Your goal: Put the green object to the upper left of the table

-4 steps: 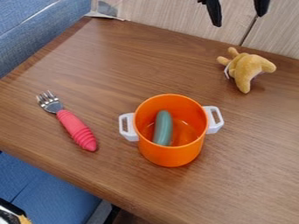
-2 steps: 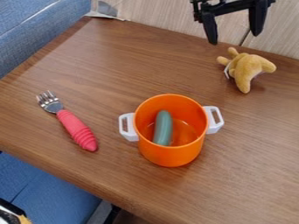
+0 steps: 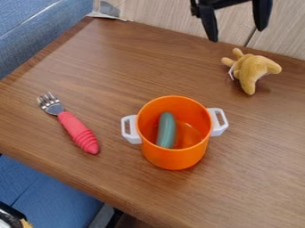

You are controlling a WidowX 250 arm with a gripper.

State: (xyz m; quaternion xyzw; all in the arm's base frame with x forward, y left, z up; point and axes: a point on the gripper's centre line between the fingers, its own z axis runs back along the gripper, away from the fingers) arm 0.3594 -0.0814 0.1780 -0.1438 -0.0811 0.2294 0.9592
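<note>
Well, we have a brown wood-grain bench point(image 3: 137, 53) running across the camera view, its near edge slanting down from the left toward the bottom. Behind its far edge we find a pale wood panel point(image 3: 166, 18) with a dark seam point(image 3: 255, 34). Blue upholstery point(image 3: 35, 35) borders the bench at the upper left, and more blue fabric point(image 3: 56, 191) lies below the near edge at the lower left. In that bottom corner we catch a partly cut-off black, white and orange thing point(image 3: 12, 218), which we cannot identify.

On the bench we have a fork point(image 3: 77, 133) with a red ridged handle at the left, its metal tines toward the far side, and a tan plush toy point(image 3: 253, 71) at the upper right. Nearer the middle stands an upright orange pot point(image 3: 174, 158) with two white handles. Our green object point(image 3: 166, 131) is inside that pot, toward its left side, with its long side running roughly from far to near.

Our black gripper point(image 3: 237, 34) hangs at the top of the view, right of centre, its fingers point(image 3: 208, 22) spread wide with nothing between them. From those fingers, our green object lies lower and to the left in the view, well apart from them.
</note>
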